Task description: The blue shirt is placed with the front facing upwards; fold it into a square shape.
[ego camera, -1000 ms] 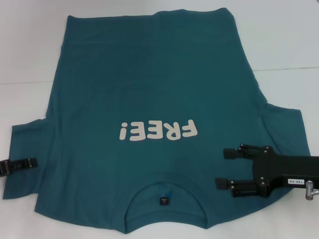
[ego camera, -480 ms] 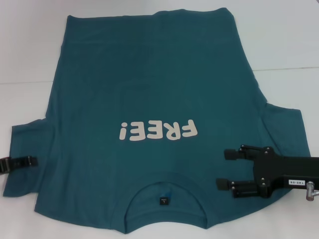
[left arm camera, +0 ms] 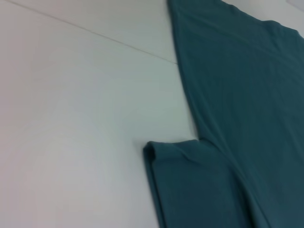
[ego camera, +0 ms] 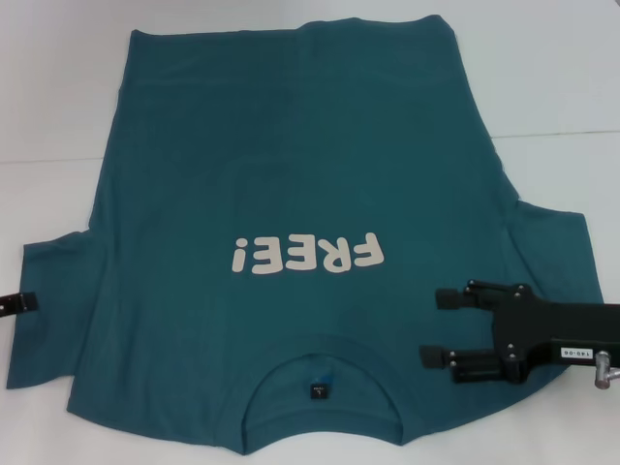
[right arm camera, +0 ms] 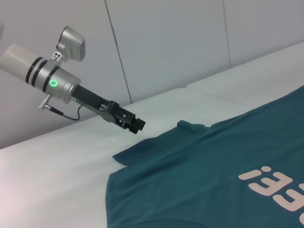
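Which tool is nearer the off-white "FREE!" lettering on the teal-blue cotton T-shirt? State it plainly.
Right. The right tool hovers open over the teal-blue cotton T-shirt, just beside the off-white "FREE!" lettering. The left tool is far off at the opposite sleeve's edge.

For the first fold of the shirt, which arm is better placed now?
Probably the left. The right hand, open, is over the blue shirt at the shoulder near the collar. The left hand sits at the sleeve's outer edge, above it.
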